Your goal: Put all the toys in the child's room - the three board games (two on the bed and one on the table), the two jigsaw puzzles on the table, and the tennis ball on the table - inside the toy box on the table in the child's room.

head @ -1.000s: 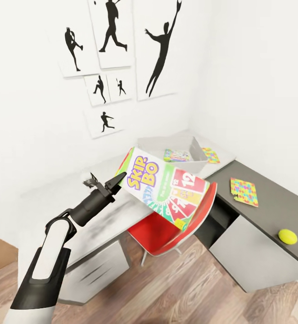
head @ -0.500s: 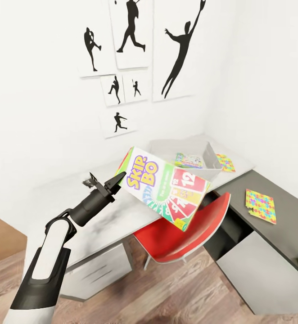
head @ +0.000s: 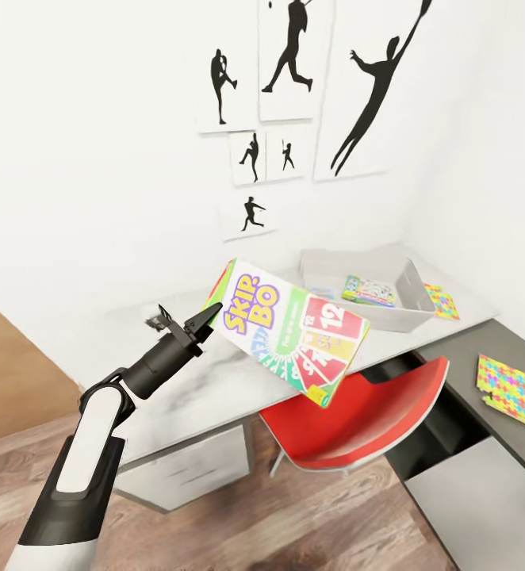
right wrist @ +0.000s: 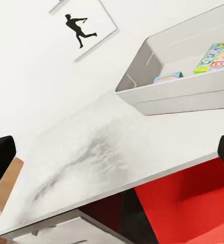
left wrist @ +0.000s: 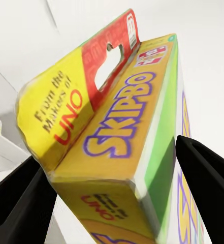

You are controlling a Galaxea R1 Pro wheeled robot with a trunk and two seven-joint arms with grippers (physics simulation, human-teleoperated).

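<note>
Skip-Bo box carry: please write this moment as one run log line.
left gripper: shut on Skip-Bo box | box: in air before table | toy box: holds games | right gripper: open

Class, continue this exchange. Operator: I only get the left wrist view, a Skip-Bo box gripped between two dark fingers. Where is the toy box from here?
Observer: In the head view the toy box sits on the pale desk, beyond and to the right of the Skip-Bo box in the left claw, near the wall corner.
Operator: Is anything in it?
Observer: A Monopoly box lies inside.
Operator: Is my right claw free?
Observer: The right wrist view shows the right claw open, with nothing between its fingers.
</note>
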